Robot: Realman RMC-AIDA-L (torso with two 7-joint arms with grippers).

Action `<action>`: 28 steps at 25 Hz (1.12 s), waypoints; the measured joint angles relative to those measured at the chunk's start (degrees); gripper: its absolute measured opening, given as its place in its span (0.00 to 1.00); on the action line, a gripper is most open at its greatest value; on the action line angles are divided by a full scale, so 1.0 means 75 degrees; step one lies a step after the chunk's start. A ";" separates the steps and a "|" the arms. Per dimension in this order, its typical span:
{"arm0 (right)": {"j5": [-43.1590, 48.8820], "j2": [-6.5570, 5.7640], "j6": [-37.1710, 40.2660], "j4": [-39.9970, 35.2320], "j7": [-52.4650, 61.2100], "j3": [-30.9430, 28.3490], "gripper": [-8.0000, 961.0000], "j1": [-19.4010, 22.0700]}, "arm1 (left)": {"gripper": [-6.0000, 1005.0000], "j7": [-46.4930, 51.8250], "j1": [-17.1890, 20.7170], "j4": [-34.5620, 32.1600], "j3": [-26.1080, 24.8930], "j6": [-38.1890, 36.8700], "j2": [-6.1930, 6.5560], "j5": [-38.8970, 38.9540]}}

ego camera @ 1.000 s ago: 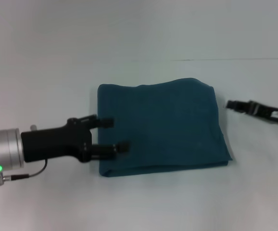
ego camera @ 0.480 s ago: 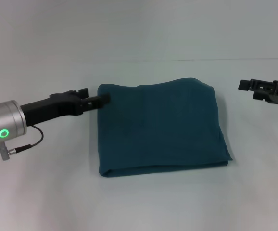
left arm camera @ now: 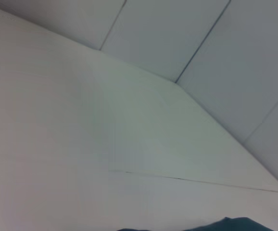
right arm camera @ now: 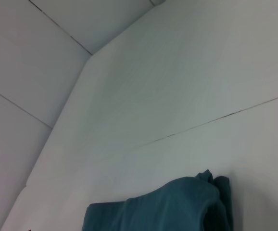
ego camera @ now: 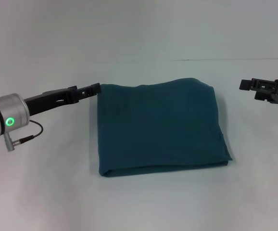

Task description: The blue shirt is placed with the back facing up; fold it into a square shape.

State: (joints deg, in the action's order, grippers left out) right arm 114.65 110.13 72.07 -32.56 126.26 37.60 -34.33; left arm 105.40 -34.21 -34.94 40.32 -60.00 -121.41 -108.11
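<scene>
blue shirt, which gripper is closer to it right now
Left. The left gripper sits right at the far left corner of the folded blue shirt. The right gripper hangs clear of its right edge.

white table (left arm camera: 81, 144), blue shirt (left arm camera: 235, 225) edge

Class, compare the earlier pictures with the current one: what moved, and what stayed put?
The left pincer drew back off the folded dark teal-blue cotton shirt to its far-left corner, turning edge-on. The right pincer pulled away rightward and slightly up. The shirt stayed square on the white table.
</scene>
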 joint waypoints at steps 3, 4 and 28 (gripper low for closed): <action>0.0003 0.0011 -0.0023 0.0006 0.0006 0.0003 0.95 -0.0010 | 0.93 0.0052 -0.0141 0.0182 0.0021 0.0406 0.0022 0.0000; 0.0004 0.0014 -0.0042 0.0008 0.0006 0.0002 0.95 -0.0015 | 0.93 0.0069 -0.0180 0.0229 0.0023 0.0529 0.0024 -0.0002; 0.0089 0.0216 -0.0419 0.0100 0.0303 0.0148 0.95 -0.0043 | 0.93 0.0054 -0.1044 0.1120 0.1441 0.2608 -0.0169 -0.0047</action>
State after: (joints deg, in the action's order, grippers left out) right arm 115.32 111.75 68.93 -31.82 128.54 38.71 -34.66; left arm 105.81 -42.04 -26.54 51.13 -40.44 -122.68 -108.46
